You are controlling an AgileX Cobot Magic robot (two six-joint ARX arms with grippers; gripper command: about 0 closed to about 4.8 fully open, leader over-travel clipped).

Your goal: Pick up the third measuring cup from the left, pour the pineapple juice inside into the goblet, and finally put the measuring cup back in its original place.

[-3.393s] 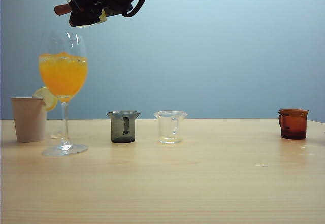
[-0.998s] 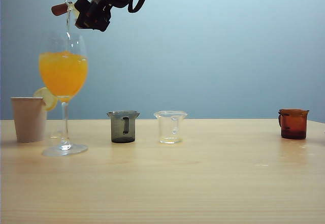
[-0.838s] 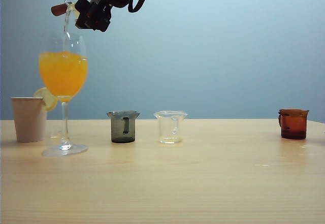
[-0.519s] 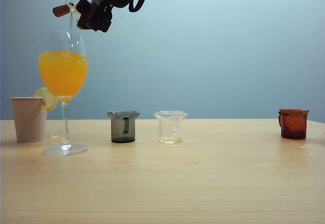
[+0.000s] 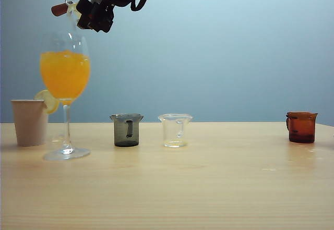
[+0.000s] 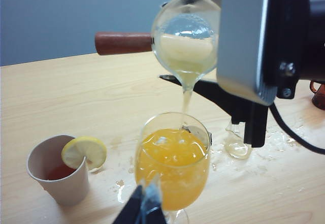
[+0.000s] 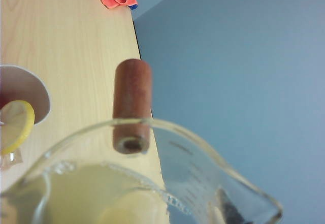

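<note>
I'm holding the measuring cup (image 6: 187, 38) tipped in the right claw (image 5: 94, 15), jaws clamped on its body, spout down, brown handle (image 6: 123, 42) sticking out sideways. Pineapple juice (image 6: 186, 101) is running in a thin stream into the goblet (image 6: 172, 165) directly below the claw. The cup is getting lighter as it drains; it's stiff glass, probably wet and slippery, so I'm gripping the wall, not the handle. The goblet is tall, nearly full and fragile. Left claw (image 6: 143, 210) is sitting just beside the goblet's bowl; it's fully shut on nothing.
</note>
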